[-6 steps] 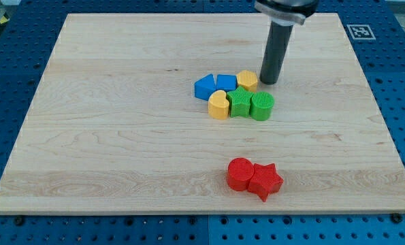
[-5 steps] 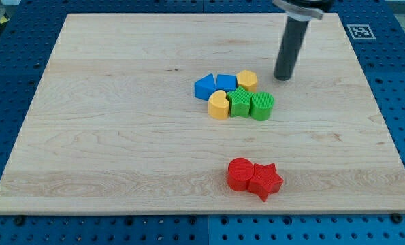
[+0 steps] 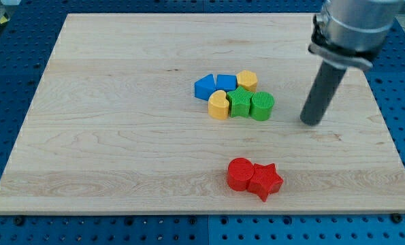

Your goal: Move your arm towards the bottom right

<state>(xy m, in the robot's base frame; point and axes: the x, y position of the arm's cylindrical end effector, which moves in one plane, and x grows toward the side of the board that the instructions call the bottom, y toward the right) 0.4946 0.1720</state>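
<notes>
My tip (image 3: 312, 122) rests on the wooden board (image 3: 120, 136), to the right of a block cluster and touching none of it. The cluster holds two blue blocks (image 3: 204, 86) (image 3: 225, 82), a yellow hexagon (image 3: 248, 79), a yellow heart-like block (image 3: 218, 105), a green star-like block (image 3: 239, 103) and a green cylinder (image 3: 262, 106). A red cylinder (image 3: 240, 173) and a red star (image 3: 265, 181) sit together near the view's bottom, left of and below my tip.
The board lies on a blue perforated table (image 3: 399, 82). A black-and-white marker tag (image 3: 361, 31) sits at the board's top right corner. The board's right edge runs well off to the right of my tip.
My tip has moved from beside the yellow hexagon toward the view's right and bottom. No block has moved.
</notes>
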